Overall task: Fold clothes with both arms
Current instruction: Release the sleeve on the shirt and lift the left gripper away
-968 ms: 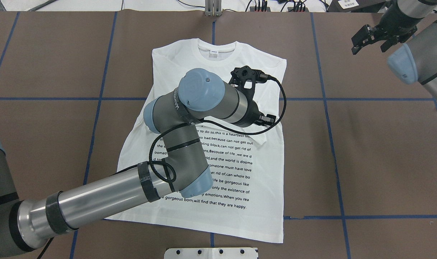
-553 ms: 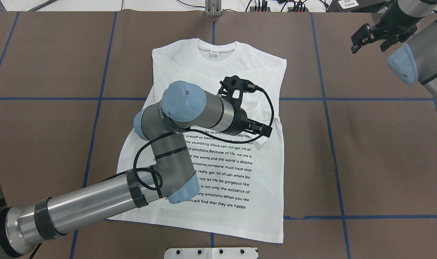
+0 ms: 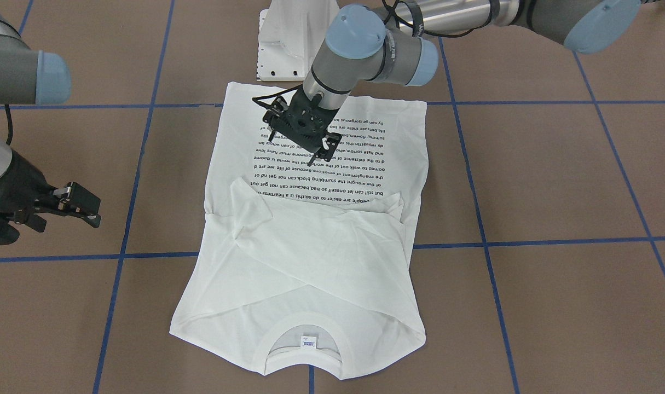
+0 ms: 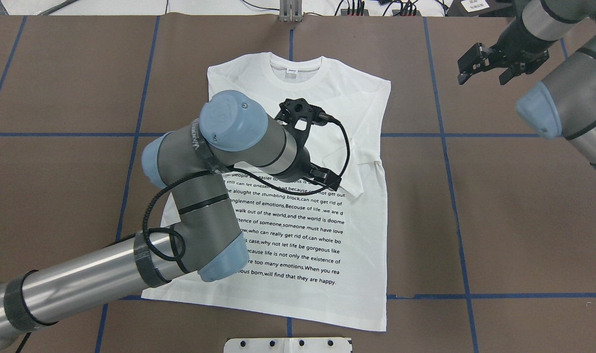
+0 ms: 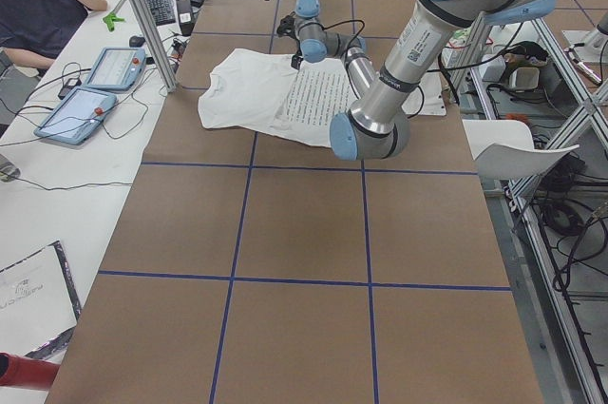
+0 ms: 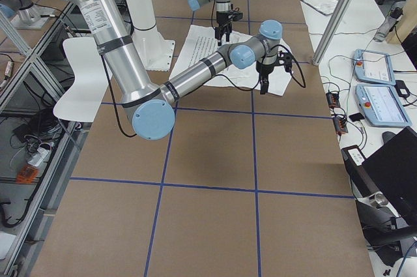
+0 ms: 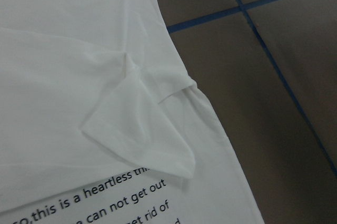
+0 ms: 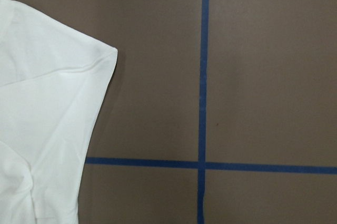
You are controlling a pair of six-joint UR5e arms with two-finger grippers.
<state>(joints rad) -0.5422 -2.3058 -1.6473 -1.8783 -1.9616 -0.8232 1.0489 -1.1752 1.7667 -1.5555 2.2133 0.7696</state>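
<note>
The white T-shirt [image 4: 361, 255] lies flat on the brown table [image 4: 523, 220], print side up. Both long sleeves are folded in across the chest, and the ribbed collar [image 4: 296, 66] is at the end away from the robot. From above, the left arm [image 4: 82, 279] covers the start of nearly every line of the printed text [image 4: 307, 230] and much of that side of the shirt. Its upper part runs out of the picture at the lower corner. It reaches in low across the hem, bends at the elbow and turns its wrist downward, which puts the left gripper [image 4: 329, 179] over the middle of the shirt. Right under its jaws are a folded sleeve cuff [image 7: 158, 145] and the top lines of the print. The jaws look parted with nothing between them. They seem to hang clear of the cloth, though no view makes that gap plain. The right arm [image 4: 572, 98] is cut off at the far corner, and only its forearm and wrist show. The right gripper [image 4: 482, 76] points down over bare table. Its jaws are spread and empty, and the shirt's shoulder corner [image 8: 52, 103] lies off to one side of them, well apart. Blue tape lines [image 8: 202, 129] cross just below them.
</note>
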